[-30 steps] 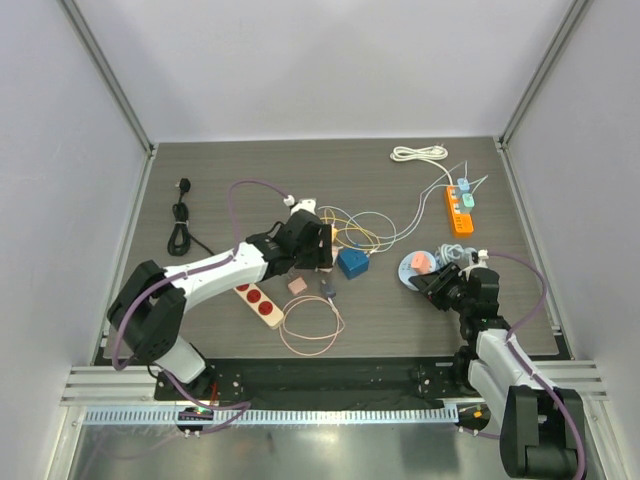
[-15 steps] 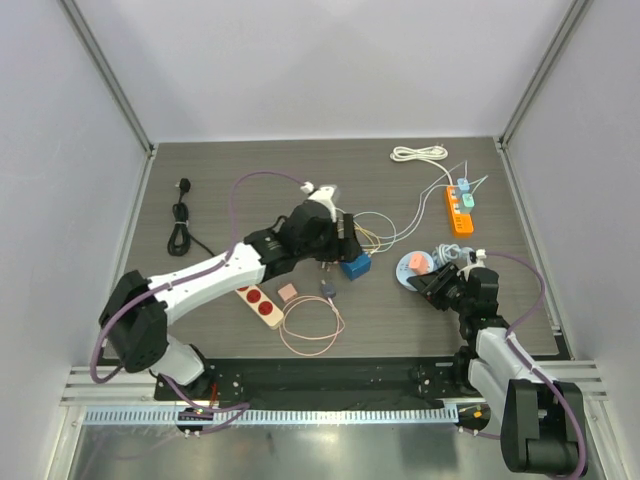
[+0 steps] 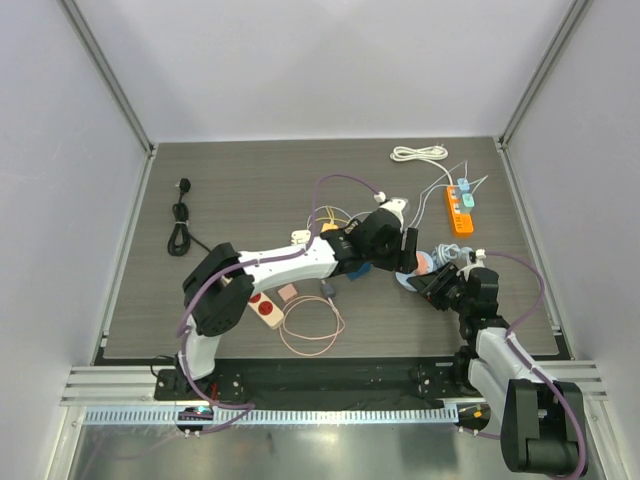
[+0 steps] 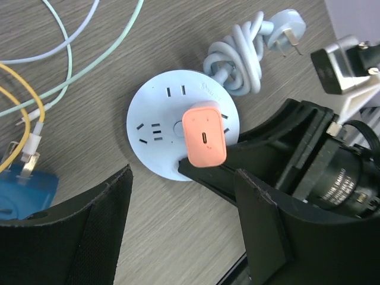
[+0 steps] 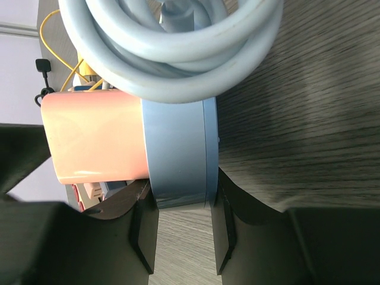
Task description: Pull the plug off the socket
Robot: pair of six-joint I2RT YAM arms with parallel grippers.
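Note:
A round light-blue socket (image 4: 160, 119) is held tilted a little off the table with a salmon plug (image 4: 205, 136) standing in it. Its grey-blue cord (image 4: 240, 53) is coiled behind it. My right gripper (image 5: 181, 205) is shut on the socket's rim (image 5: 178, 154), one finger on each face of the disc; the plug (image 5: 95, 139) sticks out to the left there. My left gripper (image 4: 183, 173) is open and empty, hovering just above the plug, with its jaws spread wide. In the top view the left gripper (image 3: 403, 250) covers part of the socket (image 3: 406, 283), next to the right gripper (image 3: 440, 285).
A blue adapter (image 4: 24, 190) with yellow and pale cables lies left of the socket. An orange power strip (image 3: 459, 208) and a white cable (image 3: 418, 154) are at the back right. A red-and-white strip (image 3: 262, 305), a pink cable loop (image 3: 310, 325) and a black cord (image 3: 180, 215) lie on the left.
My left arm has swung right, from over the blue adapter to over the round socket and its plug. The right gripper has stayed on the socket.

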